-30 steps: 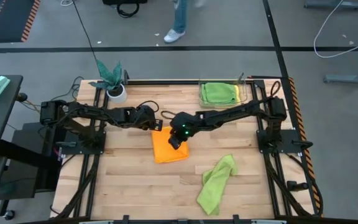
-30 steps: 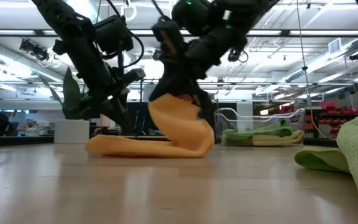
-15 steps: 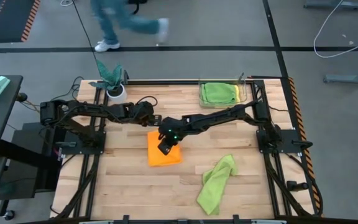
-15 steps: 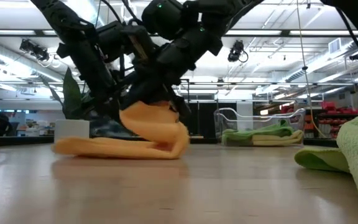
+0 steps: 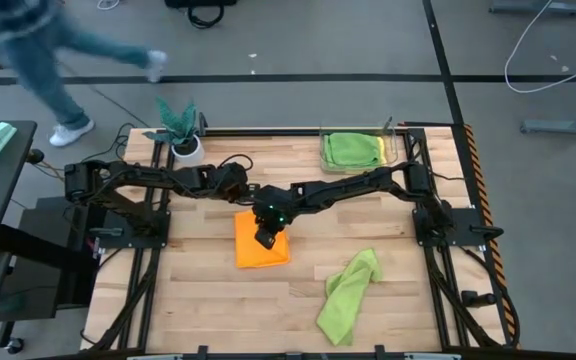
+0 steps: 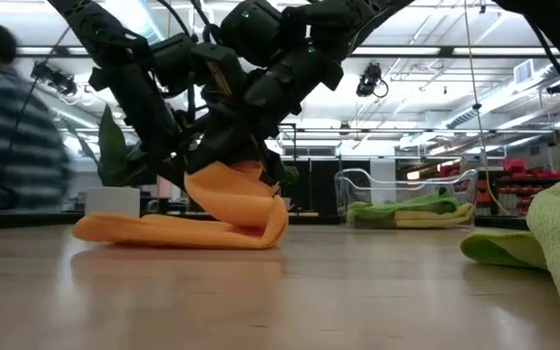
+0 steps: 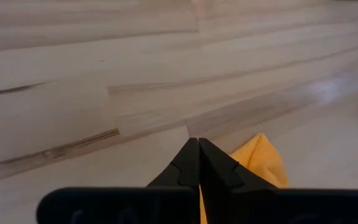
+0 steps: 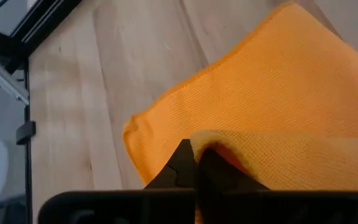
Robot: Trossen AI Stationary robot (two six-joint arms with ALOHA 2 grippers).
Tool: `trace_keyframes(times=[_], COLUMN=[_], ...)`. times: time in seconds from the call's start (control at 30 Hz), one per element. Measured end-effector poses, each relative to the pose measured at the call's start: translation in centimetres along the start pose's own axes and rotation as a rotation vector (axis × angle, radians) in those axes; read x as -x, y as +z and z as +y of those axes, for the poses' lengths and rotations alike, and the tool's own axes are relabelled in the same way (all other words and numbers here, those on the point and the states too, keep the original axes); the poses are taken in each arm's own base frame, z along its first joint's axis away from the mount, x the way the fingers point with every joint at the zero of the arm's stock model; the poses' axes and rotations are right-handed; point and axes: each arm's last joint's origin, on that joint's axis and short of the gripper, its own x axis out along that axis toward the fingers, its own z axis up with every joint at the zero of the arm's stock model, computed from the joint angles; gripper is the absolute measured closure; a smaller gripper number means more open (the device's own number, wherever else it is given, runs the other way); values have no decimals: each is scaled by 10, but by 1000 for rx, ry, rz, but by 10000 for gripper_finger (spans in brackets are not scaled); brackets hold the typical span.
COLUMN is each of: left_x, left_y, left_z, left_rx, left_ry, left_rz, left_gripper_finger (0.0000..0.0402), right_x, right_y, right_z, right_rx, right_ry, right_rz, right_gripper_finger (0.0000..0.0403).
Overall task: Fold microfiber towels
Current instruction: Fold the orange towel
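Mid-table, toward far edge: orange fuzzy microfiber towel (image 5: 262, 250) now shifted left, half-folded. Right gripper (image 5: 265, 238) clamped on lifted edge; left gripper (image 5: 249, 195) just closed, apparently empty. Fold nearing completion.

Person (image 5: 28, 40) at far left past the worktop is motion-blurred, cut off by the frame edge. Orange towel (image 6: 224, 209): raised fold partly hidden behind the arms in low view. Loose green towel (image 6: 542, 238) cut off at right. Towels in the clear bin (image 5: 356, 150): count unreadable.
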Motion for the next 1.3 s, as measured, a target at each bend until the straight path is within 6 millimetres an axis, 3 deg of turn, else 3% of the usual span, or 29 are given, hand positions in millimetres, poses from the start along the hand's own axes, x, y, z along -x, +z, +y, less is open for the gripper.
trace_keyframes(times=[0.23,0.5,0.73,0.97,1.1,1.3], left_x=[0,6,32,49,52,55], left_y=[-3,-18,-29,-65,-87,-105], left_z=[2,15,26,21,21,18], left_rx=[2,-72,-80,-64,-96,-102], left_ry=[4,156,276,284,344,348], left_rz=[70,187,274,491,533,558], left_gripper_finger=[382,390,395,385,395,384], right_x=[1,4,3,4,4,3], right_y=[2,3,2,-4,-8,-12], right_z=[-4,-13,-14,-19,-21,-23], right_rx=[29,22,37,41,85,106], right_ry=[11,-15,-22,-77,-94,-95], right_rz=[11,27,39,98,124,157], right_gripper_finger=[403,403,403,403,403,403])
